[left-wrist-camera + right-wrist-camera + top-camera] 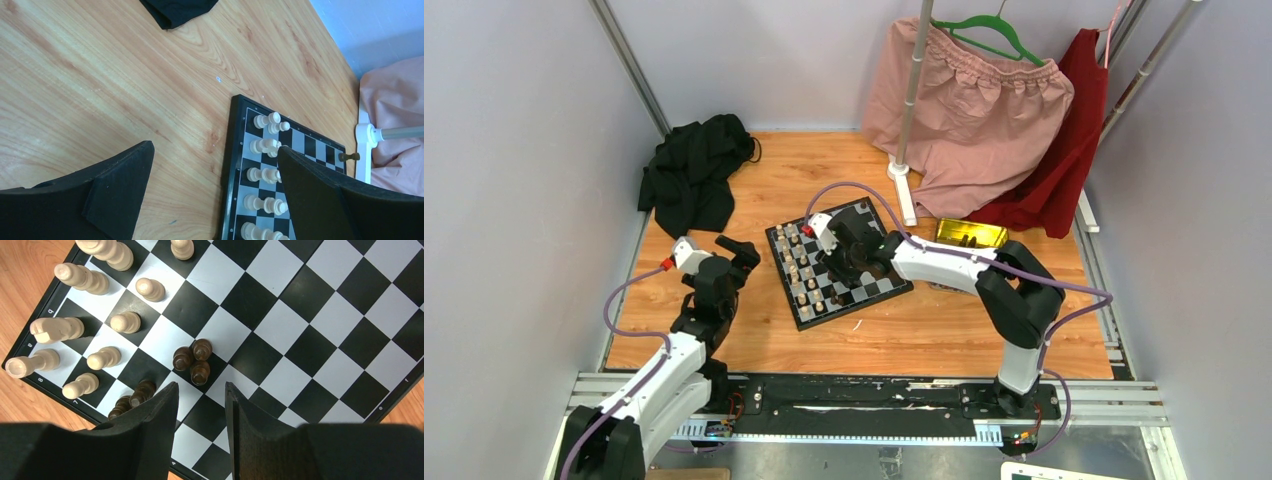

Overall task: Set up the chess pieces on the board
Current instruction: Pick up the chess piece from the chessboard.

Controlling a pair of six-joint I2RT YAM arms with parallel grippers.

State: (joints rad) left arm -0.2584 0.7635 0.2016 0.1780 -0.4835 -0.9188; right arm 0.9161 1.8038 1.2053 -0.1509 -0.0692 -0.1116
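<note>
The chequered board (866,290) lies mid-table. Cream pieces (802,270) stand in two rows along its left side. My right gripper (846,250) hovers over the board's middle, open and empty (200,390). Just beyond its tips, three dark brown pieces (192,360) cluster on one square of the board (300,330). More dark pieces (135,397) lie against its left finger (160,415). My left gripper (742,252) is wide open (215,155) above bare wood left of the board (231,165), its right finger (320,195) short of the board.
A yellow tin (970,234) sits right of the board. A black cloth (692,175) lies far left. Pink (979,110) and red (1064,160) garments hang on a rack whose pole foot (904,190) stands behind the board. One dark piece (348,156) stands on the board's corner by that foot.
</note>
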